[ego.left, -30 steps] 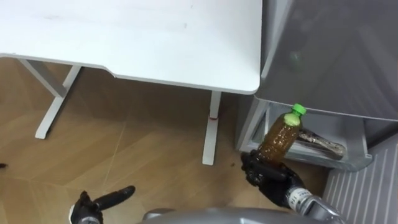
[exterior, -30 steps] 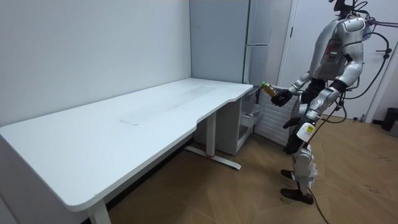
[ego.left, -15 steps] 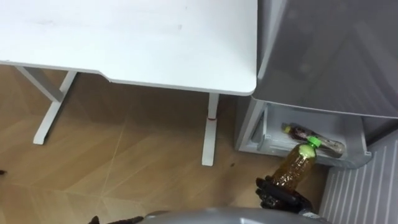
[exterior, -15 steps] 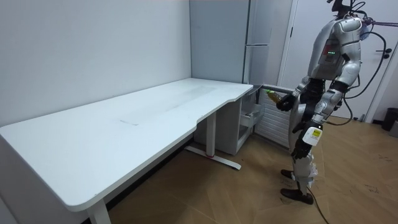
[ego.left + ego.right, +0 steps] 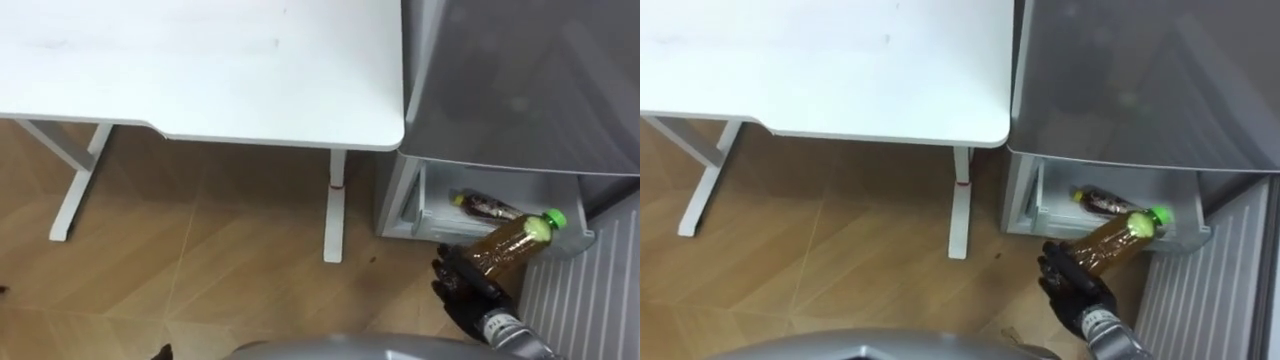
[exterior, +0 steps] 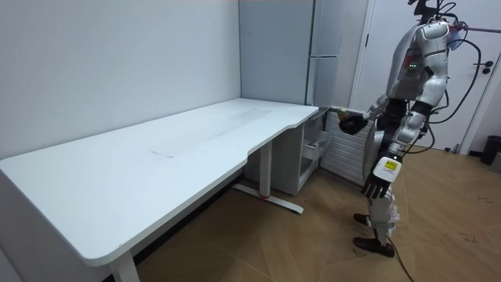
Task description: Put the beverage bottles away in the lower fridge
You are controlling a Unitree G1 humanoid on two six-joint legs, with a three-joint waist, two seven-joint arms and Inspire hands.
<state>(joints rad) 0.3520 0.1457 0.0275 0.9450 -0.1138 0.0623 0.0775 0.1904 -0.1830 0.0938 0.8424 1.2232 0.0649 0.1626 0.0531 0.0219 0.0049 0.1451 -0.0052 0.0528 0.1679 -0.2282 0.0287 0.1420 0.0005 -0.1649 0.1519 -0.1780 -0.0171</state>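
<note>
Amber, green-capped bottle (image 5: 508, 243) tilts toward the open fridge drawer (image 5: 405, 205), fingers of the right hand (image 5: 462, 285) wrapped round its base.

1. Locate the table (image 5: 200, 60) at your upper left. The fridge (image 5: 520, 80) stands just beside its right edge.
2. Find the open lower compartment (image 5: 432, 212) at the foot of the fridge, to the right of the nearest table leg (image 5: 334, 205).
3. Note the lying bottle (image 5: 490, 207) inside this compartment, on its side.
4. Check your right hand (image 5: 462, 285) in front of the compartment. It grips the held bottle (image 5: 510, 243), which is tilted, with the cap end over the compartment's front right corner.
5. The ribbed panel (image 5: 585, 295) stands to the right of the compartment.
6. Your left hand (image 6: 374, 185) hangs at your side – well apart from the fridge.
</note>
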